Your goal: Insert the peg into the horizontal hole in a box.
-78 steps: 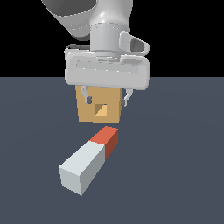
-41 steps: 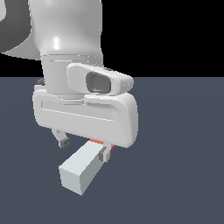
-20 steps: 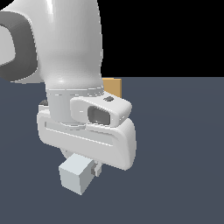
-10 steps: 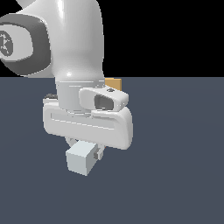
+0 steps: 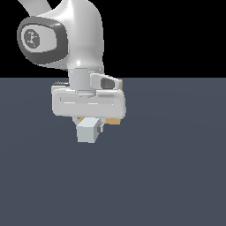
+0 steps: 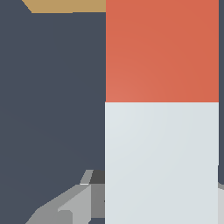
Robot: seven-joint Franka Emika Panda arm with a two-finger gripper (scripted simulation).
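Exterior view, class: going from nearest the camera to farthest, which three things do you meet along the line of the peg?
Pale grey end of the peg → end effector gripping it → tan box, only a sliver showing behind.

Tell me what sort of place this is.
Most likely a simulated test scene, not a real room: a flat, featureless grey floor under a plain black backdrop, with only a white robot arm, a peg and a tan box rendered in flat colours.
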